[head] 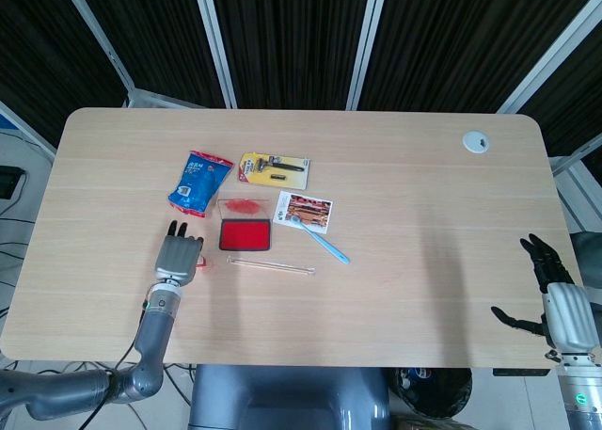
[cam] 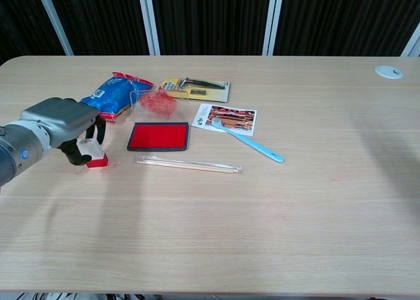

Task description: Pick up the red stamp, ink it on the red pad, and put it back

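Note:
The red stamp, white on top with a red base, stands on the table left of the red ink pad. My left hand has come down over it, fingers curled behind its far side and thumb against its near left side, so it grips the stamp. From the head view the left hand hides nearly all of the stamp; the pad lies just to its right. My right hand hangs off the table's near right edge, fingers spread, holding nothing.
The pad's clear lid stands open behind it. A blue packet, a razor pack, a picture card, a blue toothbrush and a long wrapped stick lie around the pad. A cable grommet sits far right.

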Tool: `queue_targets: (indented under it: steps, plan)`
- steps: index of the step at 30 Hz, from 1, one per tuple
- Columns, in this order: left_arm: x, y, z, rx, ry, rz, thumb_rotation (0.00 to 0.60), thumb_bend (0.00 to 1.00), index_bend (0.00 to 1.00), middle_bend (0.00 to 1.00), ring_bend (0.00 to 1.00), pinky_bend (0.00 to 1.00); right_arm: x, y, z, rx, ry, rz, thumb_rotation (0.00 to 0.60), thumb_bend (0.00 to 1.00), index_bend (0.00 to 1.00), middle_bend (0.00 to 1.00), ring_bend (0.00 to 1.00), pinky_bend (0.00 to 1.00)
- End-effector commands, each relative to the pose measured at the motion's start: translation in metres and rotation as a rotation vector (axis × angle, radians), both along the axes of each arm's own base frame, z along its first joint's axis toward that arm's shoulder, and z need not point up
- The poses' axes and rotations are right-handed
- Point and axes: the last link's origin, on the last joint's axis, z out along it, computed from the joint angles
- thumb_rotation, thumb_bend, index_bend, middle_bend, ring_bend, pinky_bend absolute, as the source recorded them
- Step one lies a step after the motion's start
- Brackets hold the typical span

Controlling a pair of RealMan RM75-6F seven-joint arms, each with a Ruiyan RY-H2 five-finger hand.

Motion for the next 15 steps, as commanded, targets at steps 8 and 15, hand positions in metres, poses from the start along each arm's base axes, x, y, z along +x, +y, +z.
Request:
queue_targets:
  steps: [8,15]
  plan:
    - [-0.0011,-0.0008,-0.002,-0.006,-0.002,0.004,0.6,0.31,0.44,0.45,0.1,0.09,0.0001,0.0001,0.0001,0.0,-0.003,0.0,0.6,0.1,0.0,0.0,0.0,0.19]
    - [-0.001,0.0001,-0.0023,-0.005,-0.001,-0.001,0.6,0.34,0.47,0.48,0.11,0.1,0.0002,0.0001,0.0,0.0,-0.004,-0.001,0.6,0.11,0.0,0.0,0.0,0.19]
